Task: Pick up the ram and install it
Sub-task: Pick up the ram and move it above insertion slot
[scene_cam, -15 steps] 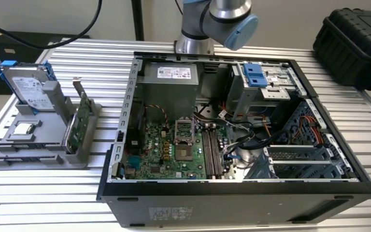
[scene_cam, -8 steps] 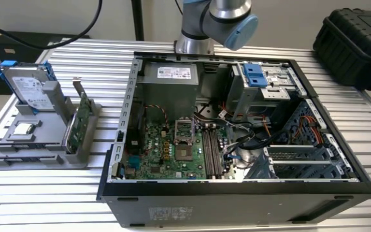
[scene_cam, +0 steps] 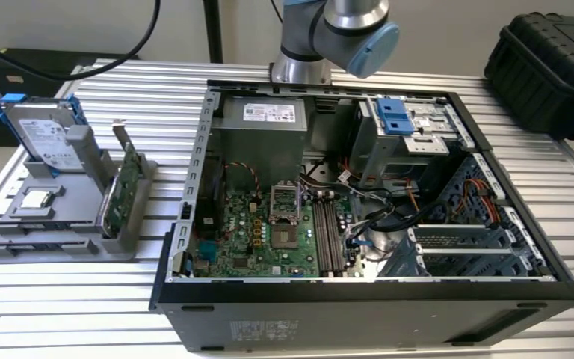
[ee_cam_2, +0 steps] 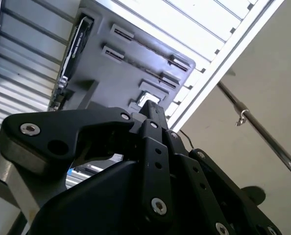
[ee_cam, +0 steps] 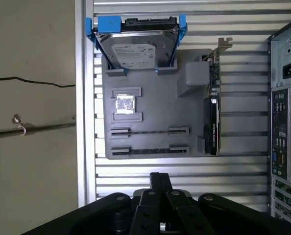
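Observation:
A grey holder [ee_cam: 155, 112] sits on the slatted table, at the exterior view's left [scene_cam: 28, 224]. In its slot nearest my gripper stands a thin dark strip [ee_cam: 150, 151], edge-on, which looks like the ram; its colour does not show. My gripper [ee_cam: 160, 178] hangs high above the table just off that side of the holder, fingers pressed together and holding nothing. It also shows in the second wrist view [ee_cam_2: 153, 110]. The open computer case [scene_cam: 367, 288] holds the motherboard [scene_cam: 257, 232], whose long slots [scene_cam: 324, 232] run beside the processor socket.
On the holder stand a silver drive with blue rails [ee_cam: 135, 46], a green card with a metal bracket [ee_cam: 213, 112] and a small chip [ee_cam: 126, 104]. A black hard case [scene_cam: 551, 67] sits at the back right. The table edge [ee_cam: 84, 147] runs close to the holder.

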